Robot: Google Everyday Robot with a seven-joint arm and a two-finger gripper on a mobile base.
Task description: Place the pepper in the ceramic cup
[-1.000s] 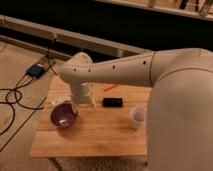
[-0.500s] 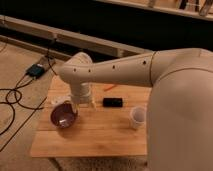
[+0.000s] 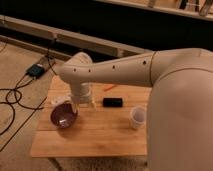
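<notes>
The pepper [image 3: 109, 87] is a small slim orange-red piece lying on the wooden table [image 3: 95, 137] near its far edge, just above the black block. The ceramic cup [image 3: 138, 117] is a small white cylinder standing upright at the table's right side. My gripper [image 3: 86, 103] hangs below the big white arm, over the table's left part, between the purple bowl and the black block. It is to the left of the pepper and well left of the cup. I see nothing in it.
A wide purple bowl [image 3: 64, 115] sits at the table's left. A black rectangular block [image 3: 112, 102] lies mid-table. Something pale and crumpled [image 3: 57, 99] lies behind the bowl. Cables and a dark box [image 3: 35, 70] lie on the floor to the left.
</notes>
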